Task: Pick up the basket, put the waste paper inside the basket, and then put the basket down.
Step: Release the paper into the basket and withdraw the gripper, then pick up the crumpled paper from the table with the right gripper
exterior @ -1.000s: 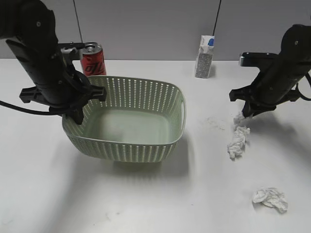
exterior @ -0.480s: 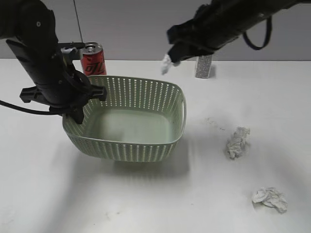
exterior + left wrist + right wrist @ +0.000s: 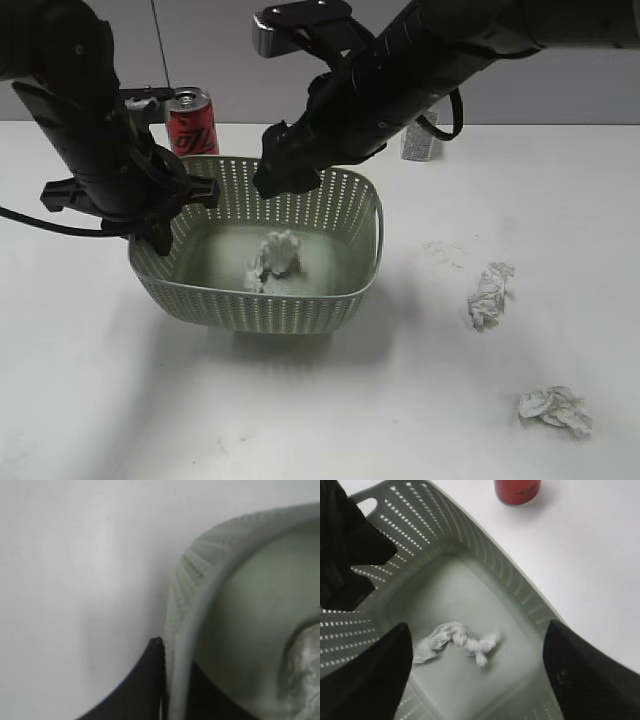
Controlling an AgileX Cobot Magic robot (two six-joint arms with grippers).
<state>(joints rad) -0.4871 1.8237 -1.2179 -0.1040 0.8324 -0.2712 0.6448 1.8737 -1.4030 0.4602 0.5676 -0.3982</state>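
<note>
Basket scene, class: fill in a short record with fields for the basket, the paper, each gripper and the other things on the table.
basket: held lifted at its left rim by the left gripper
paper in basket: one wad
paper on table: two wads
right gripper: open, empty, above the basket
other things: red can, carton partly hidden behind the right arm

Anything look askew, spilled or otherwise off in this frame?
The basket sits tilted, its left rim raised in the left gripper. Two paper wads lie on the table; one wad is inside. Nothing looks damaged.
</note>
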